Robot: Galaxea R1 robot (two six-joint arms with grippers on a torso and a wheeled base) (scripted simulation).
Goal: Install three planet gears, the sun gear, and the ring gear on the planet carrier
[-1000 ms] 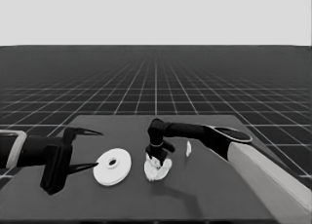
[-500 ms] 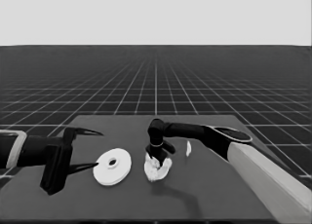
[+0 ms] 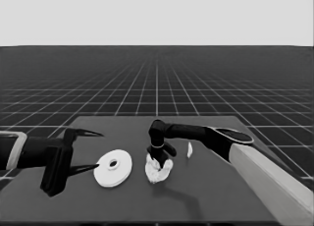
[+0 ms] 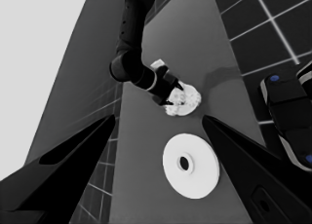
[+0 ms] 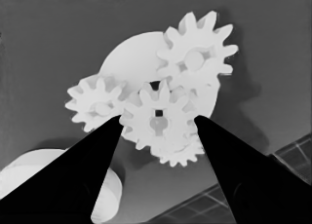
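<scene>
Blk arms [image 3: 186, 131], pale grey rear, pointed blk fingers [image 3: 86, 133].

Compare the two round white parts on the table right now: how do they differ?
The larger round part lies bare near the waiting left gripper; the smaller round part carries gears on its face, under the right gripper. The larger shows its small centre hole; the smaller's middle is covered by gears. The larger has a thick rim. Both are white, round and flat on the table.

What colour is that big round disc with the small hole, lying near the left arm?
White. The larger round part is plain, without pattern, and shows best in the left wrist view.
</scene>
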